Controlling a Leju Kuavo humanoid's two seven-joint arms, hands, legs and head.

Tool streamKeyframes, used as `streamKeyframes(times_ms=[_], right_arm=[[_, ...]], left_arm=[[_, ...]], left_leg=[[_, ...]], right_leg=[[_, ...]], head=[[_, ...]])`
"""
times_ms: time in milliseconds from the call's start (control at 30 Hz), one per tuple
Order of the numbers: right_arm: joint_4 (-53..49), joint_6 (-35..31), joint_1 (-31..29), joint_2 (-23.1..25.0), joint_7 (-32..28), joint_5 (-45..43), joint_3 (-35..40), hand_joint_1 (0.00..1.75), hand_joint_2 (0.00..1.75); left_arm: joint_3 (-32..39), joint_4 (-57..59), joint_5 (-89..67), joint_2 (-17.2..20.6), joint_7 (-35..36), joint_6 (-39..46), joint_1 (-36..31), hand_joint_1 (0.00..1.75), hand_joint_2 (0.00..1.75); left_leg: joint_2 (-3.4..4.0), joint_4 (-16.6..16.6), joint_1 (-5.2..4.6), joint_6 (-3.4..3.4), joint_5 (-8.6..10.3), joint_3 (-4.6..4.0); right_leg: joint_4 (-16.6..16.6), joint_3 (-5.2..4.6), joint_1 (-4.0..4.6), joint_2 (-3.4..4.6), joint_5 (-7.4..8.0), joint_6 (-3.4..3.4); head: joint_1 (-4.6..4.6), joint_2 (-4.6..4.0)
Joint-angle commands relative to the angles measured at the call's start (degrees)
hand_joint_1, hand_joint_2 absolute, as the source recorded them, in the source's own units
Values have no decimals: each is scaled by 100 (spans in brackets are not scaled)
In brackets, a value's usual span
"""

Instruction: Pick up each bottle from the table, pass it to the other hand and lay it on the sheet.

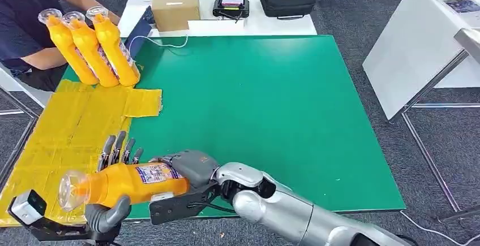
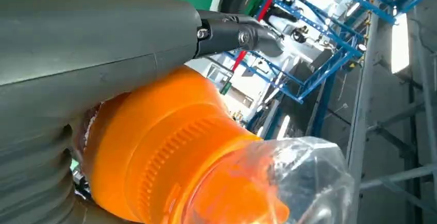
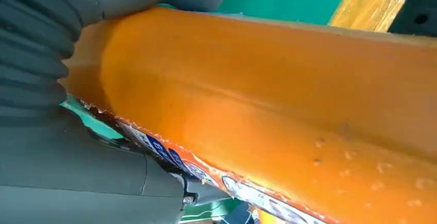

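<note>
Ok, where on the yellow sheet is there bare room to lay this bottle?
The yellow sheet is bare between the three bottles at its far end and the left hand holding the bottle with the right hand. It is crowded at the far end.

Held orange bottle: base hidden in right hand, label print too small to read. Left hand palm hidden behind bottle, wrist cut by bottom edge. Person cut off at top-left corner. Right wrist view: bottle overruns frame, right end cut off. Left wrist view: clear cap clipped at bottom edge.
</note>
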Motion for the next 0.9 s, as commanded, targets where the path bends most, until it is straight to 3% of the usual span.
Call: streamKeyframes(times_ms=[33, 500, 667, 700, 733, 767, 800, 900], right_arm=[[-291, 102, -192, -285, -89, -41, 588, 175, 175], [-669, -282, 54, -421, -254, -186, 105, 175, 175], [-839, -665, 375, -504, -326, 21, -275, 175, 175], [-888, -826, 493, -523, -316, 75, -426, 115, 175], [-1022, -1102, 687, -593, -359, 241, -657, 0, 175], [-1191, -1225, 898, -720, -430, 308, -837, 0, 175], [-1361, -1249, 1080, -941, -470, 401, -973, 0, 0], [-1931, -1474, 2013, -1634, -671, 818, -1693, 0, 0]], left_arm=[[-148, 400, 33, 59, 49, -70, -223, 175, 175], [-165, 268, 68, 69, -11, -34, -104, 175, 175], [29, 25, -393, 71, -189, 402, -174, 175, 175], [136, -49, -667, 78, -321, 562, -215, 175, 175], [346, -178, -1085, 90, -493, 861, -316, 175, 175], [519, -260, -1344, 94, -565, 1102, -431, 175, 175], [676, -320, -1569, 105, -619, 1342, -577, 175, 175], [1138, -489, -2398, 187, -797, 2077, -946, 175, 175]], left_leg=[[-9, -4, 3, -5, -6, 18], [-10, -2, 6, -6, -12, 25], [-17, -1, 7, -6, -10, 21], [-14, -1, 6, -4, -5, 11], [-19, 1, 8, -7, -11, 21], [-22, 2, 10, -9, -17, 31], [-24, 3, 10, -8, -14, 25], [-66, -1, 17, -4, 2, 9]], right_leg=[[-4, 20, 0, 9, -7, -6], [-5, 29, 2, 13, -12, -8], [-5, 28, 4, 5, -12, -8], [-4, 17, 4, 1, -7, -5], [-3, 29, 5, 4, -14, -8], [-1, 39, 5, 7, -20, -11], [-1, 35, 6, 3, -17, -10], [-12, 26, 13, -48, -13, -5]], head=[[2, 0], [4, 0], [2, 0], [4, 0], [2, 0], [2, 0], [4, 0], [7, 0]])
